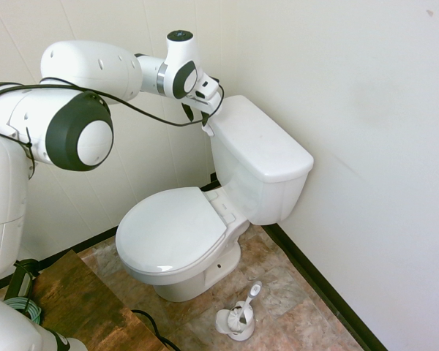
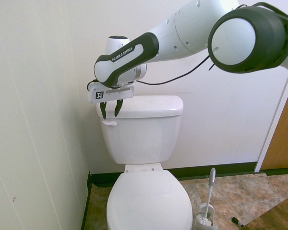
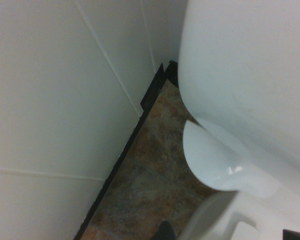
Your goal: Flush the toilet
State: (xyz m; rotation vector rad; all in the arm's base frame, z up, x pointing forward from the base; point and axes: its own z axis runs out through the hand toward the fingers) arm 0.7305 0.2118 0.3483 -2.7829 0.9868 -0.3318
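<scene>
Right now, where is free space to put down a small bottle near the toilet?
The flat lid of the white ceramic toilet's tank is bare right of the black two-finger gripper; the closed seat lid too. The left corner by the flush lever is crowded; the brush holder takes some floor.

Surface finishes: glossy ceramic and plastic, matt walls, mottled stone-look floor.

The large white ceramic toilet (image 1: 260, 157) is glossy and smooth, with highlights on its small white flush lever (image 3: 225, 167). The white robot arm shell (image 2: 192, 26) is smooth glossy plastic with matt black joint bands. The cream panelled wall (image 1: 366, 110) looks matt. The brown mottled floor (image 1: 293, 292) has a low sheen; the small white toilet-brush holder (image 1: 235, 322) looks like plastic.
</scene>
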